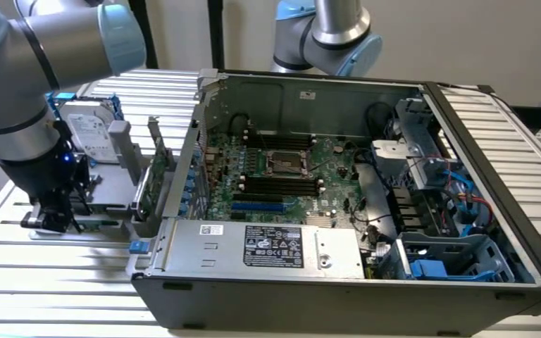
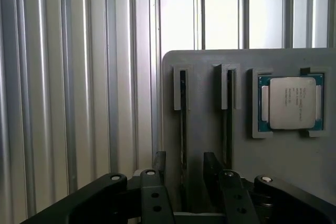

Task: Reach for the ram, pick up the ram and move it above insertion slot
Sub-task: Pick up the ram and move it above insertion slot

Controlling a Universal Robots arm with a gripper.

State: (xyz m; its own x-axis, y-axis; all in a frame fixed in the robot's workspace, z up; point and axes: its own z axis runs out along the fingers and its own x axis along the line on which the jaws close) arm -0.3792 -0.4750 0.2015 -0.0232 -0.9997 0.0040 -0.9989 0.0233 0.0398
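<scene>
**Open gripper straddles the ram in its holder**

My gripper [image 2: 185, 167] hangs low over the grey fixture plate [image 2: 210, 145], jaws standing wide and closed on nothing. In the wrist view the ram [image 2: 182, 108] stands on edge in a narrow slot of the plate, a thin dark strip running between my two fingers [image 2: 212, 165]. One finger lies to each side of it with a gap on both sides, so I am around it but not gripping it. A second stick [image 2: 229, 103] stands on edge in the neighbouring slot, just beside the first and outside my fingers. Past that, a processor [image 2: 291, 102] with a silver lid sits flat in its own square recess of the same plate. The plate rests on a slatted aluminium table [image 2: 79, 103].

In the exterior view my arm [image 1: 26, 84] comes down at that view's left, outside the open computer case [image 1: 346, 296]. A silver hard drive [image 1: 90, 134] stands upright just behind the gripper. A green expansion card [image 1: 160, 165] stands on edge between the drive and the case wall. The motherboard [image 1: 327, 165] lies flat in the case, its black memory slots [image 1: 275, 186] well apart from the ram, with the case wall between. A second arm [image 1: 332, 35] stands behind the case.
</scene>
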